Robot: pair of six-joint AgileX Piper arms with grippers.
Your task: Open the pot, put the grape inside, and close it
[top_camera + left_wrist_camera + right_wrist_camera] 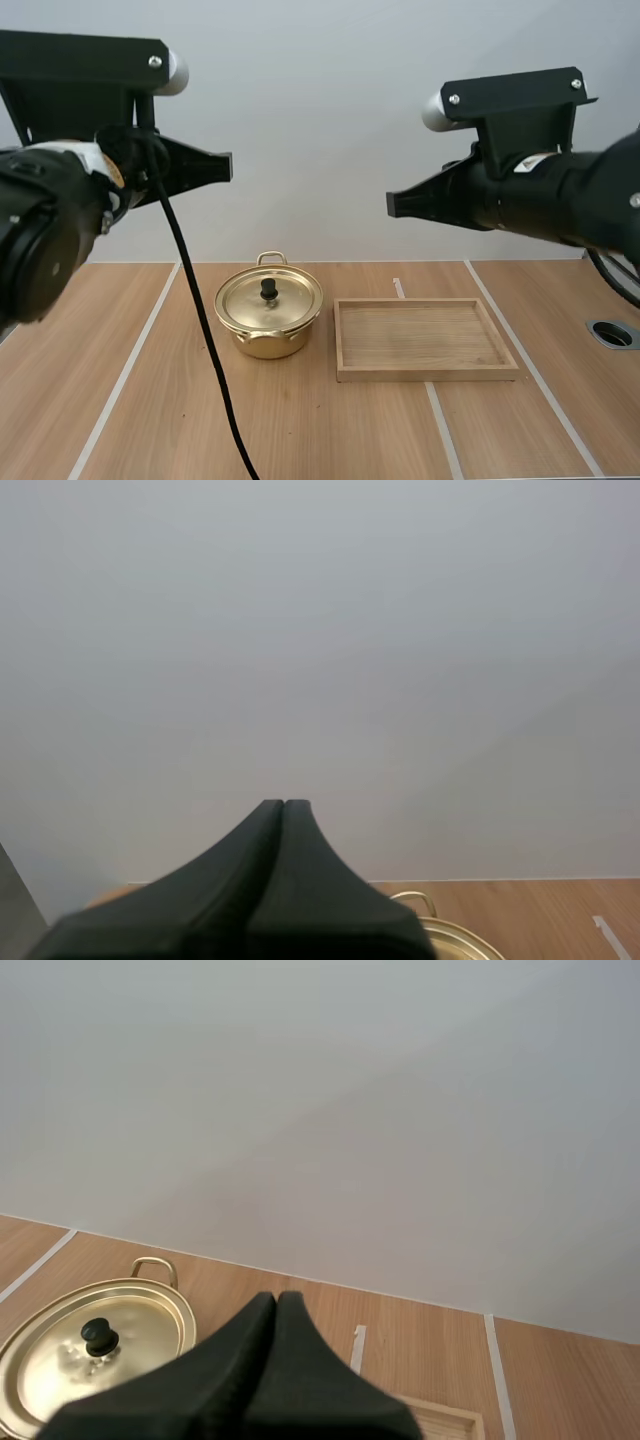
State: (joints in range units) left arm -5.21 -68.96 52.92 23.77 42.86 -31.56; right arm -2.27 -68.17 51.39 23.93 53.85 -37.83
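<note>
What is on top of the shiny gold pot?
A gold lid with a black knob sits on the pot. It covers the opening, so whatever is inside cannot be seen.

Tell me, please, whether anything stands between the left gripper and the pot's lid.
Nothing visible does. The left gripper, shut, hangs high up, left of the pot. The lid sits on the pot with its black knob bare. The tray lies apart, on the pot's right.
</note>
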